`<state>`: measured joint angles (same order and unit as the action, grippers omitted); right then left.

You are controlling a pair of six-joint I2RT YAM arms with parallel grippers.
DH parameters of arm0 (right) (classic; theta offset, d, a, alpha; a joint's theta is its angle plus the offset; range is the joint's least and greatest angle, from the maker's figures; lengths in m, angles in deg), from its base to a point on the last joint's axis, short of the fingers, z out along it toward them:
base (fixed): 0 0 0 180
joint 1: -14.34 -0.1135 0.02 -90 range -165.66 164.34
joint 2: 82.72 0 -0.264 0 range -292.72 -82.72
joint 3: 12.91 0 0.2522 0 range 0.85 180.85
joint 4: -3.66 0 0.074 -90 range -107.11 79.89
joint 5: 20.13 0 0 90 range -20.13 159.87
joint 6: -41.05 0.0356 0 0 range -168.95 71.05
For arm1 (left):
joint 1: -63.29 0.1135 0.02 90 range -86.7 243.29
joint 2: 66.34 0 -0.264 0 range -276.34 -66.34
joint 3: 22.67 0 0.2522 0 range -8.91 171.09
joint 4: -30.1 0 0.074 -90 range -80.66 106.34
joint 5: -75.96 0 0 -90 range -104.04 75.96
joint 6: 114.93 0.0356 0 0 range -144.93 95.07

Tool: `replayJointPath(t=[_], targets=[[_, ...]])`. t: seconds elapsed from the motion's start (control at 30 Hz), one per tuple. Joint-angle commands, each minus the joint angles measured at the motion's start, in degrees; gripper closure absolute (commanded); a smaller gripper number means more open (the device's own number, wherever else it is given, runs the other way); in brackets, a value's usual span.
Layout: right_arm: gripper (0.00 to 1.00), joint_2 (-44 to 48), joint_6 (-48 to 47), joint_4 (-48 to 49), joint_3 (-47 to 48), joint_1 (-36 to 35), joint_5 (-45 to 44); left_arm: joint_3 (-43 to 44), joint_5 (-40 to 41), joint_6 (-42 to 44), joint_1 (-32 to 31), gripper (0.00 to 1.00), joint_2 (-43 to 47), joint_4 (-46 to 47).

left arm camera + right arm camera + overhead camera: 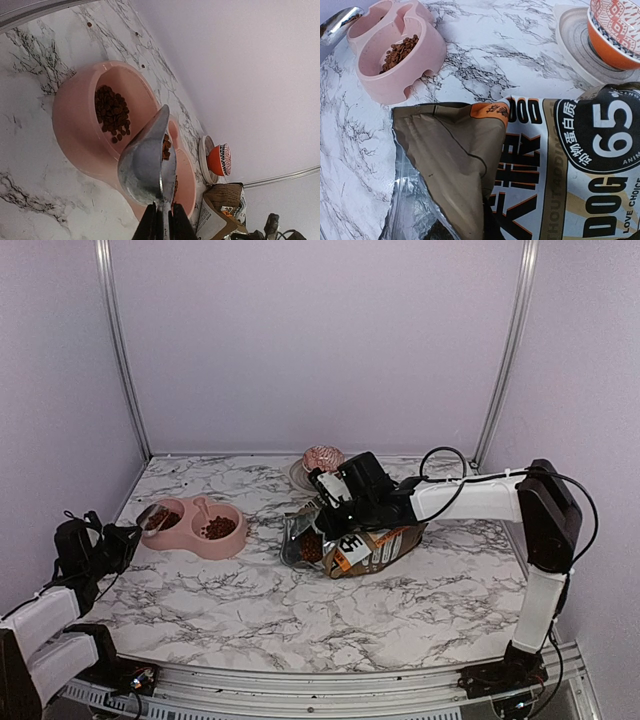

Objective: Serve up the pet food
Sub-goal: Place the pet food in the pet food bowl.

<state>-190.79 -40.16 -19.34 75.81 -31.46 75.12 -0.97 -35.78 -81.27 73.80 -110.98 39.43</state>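
Left gripper [163,221]: narrow, fingers clamped on the handle of the metal scoop [145,165].
Scoop attitude: tilted on its side, raised above the pink double bowl [70,115]; no contact with the bowl is visible.
Scoop load: a few pellets of pet food [166,146] show along the scoop's edge.
Scoop position, top view: at the left end of the bowl, over its left compartment.
Right gripper [324,512]: closed, set down on the upper edge of the bag [375,545], which lies on its side on the marble table [300,620].
Right grip on the bag: cannot tell; its fingers do not appear in the right wrist view.
Pet food, bowl: a loose heap in the right compartment [218,528].
Pet food, bag: a dark reddish mass at the open mouth, facing the bowl.
Pet food, table: a few stray pellets lie beyond the bowl in the left wrist view.
Hidden: the scoop covers most of the bowl's second compartment in the left wrist view; its contents are unclear.
Cut off: the bag's print and an orange-sided item on a white saucer [575,45] run off the right wrist view.
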Motion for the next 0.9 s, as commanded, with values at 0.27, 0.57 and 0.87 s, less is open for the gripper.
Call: replayJointPath(t=[0.27, 0.57, 0.87], targets=[[1.00, 0.68, -1.46, -1.05, 0.28, 1.64, -1.82, 11.58, 9.53, 13.26, 0.38, 1.00, -2.86, -20.09], [1.00, 0.84, -3.52, 0.06, -0.08, 3.00, -0.11, 16.79, 9.70, 15.11, 0.29, 1.00, -6.36, -25.57], [1.00, 0.72, -0.13, 2.71, -3.12, 9.14, 13.21, 22.63, 12.10, 17.25, -1.16, 1.00, -9.03, -33.51]])
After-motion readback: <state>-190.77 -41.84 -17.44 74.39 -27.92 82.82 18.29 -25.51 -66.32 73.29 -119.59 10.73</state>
